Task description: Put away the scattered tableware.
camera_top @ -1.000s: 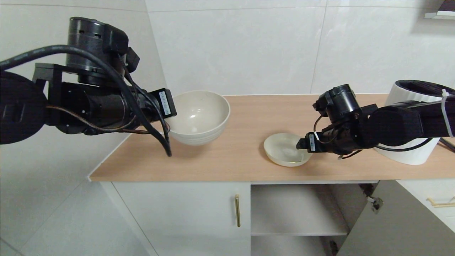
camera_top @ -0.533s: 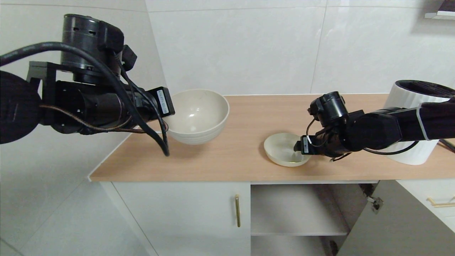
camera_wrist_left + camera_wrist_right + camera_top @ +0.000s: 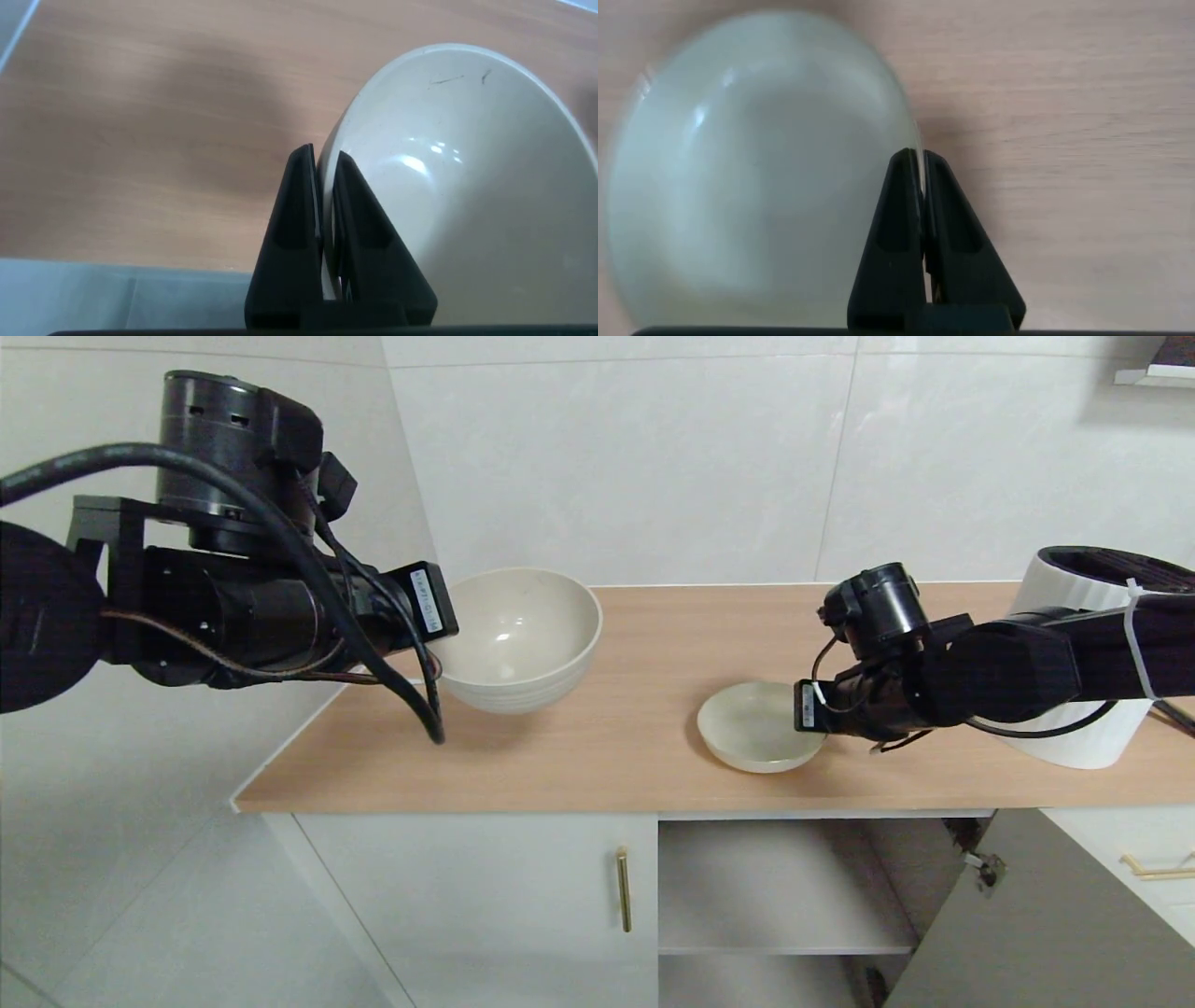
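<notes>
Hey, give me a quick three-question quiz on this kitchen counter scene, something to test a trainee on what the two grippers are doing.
1. True or false: the left gripper grips the large bowl by its base.
2. What is the right gripper shut on? A) the large bowl B) the rim of the small dish C) nothing, it is open
3. Which piece of tableware sits above the open cabinet shelf?

Key: 1 false, it pinches the rim; 2 B; 3 the small dish.
</notes>
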`<state>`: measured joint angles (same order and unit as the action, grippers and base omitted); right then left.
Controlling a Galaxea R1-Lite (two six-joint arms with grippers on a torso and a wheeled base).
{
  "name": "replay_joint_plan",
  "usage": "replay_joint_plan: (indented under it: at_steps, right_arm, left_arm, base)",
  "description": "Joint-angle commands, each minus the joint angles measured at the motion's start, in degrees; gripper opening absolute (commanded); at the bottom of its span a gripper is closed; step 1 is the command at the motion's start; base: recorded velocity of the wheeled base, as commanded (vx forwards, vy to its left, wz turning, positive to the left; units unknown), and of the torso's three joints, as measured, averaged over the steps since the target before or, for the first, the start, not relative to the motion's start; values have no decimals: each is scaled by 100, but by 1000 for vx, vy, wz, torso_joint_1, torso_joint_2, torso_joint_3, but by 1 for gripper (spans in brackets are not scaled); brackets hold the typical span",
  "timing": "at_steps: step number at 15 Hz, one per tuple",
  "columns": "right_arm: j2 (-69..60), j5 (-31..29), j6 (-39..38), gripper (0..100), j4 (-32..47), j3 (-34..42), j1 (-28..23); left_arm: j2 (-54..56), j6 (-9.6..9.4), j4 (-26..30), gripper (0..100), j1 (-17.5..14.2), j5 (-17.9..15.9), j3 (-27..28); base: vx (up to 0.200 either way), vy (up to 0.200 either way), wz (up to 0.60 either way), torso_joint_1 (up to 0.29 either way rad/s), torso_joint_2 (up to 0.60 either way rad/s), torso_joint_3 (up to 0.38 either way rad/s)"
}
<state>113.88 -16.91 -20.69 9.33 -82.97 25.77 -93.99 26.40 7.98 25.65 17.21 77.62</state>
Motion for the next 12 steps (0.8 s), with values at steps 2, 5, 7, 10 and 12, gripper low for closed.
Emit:
replay_joint_plan:
  at_steps: [2, 5, 7, 10, 12]
  right_arm:
    - [-754, -14, -76, 0, -1, 369, 235]
    - [-1263, -49, -102, 0, -19, 782, 385]
    - [-1633, -58, -137, 0, -19, 1081, 508]
    - [-2028, -137, -146, 0, -62, 1204, 561]
    - [-2186, -269, -296, 0, -71, 1591, 552]
  left_arm:
    - [118, -4, 1, 0, 116, 10, -300]
    - [302, 5, -7, 0, 450, 28, -678]
    - [302, 23, -51, 0, 476, 28, -950]
    - [285, 23, -341, 0, 687, 45, -1284]
    - [285, 23, -350, 0, 705, 54, -1302]
  base:
    - [0, 0, 0, 0, 0, 0]
    - [0, 0, 0, 0, 0, 0]
    - [0, 0, 0, 0, 0, 0]
    - [0, 0, 0, 0, 0, 0]
    - [0, 0, 0, 0, 0, 0]
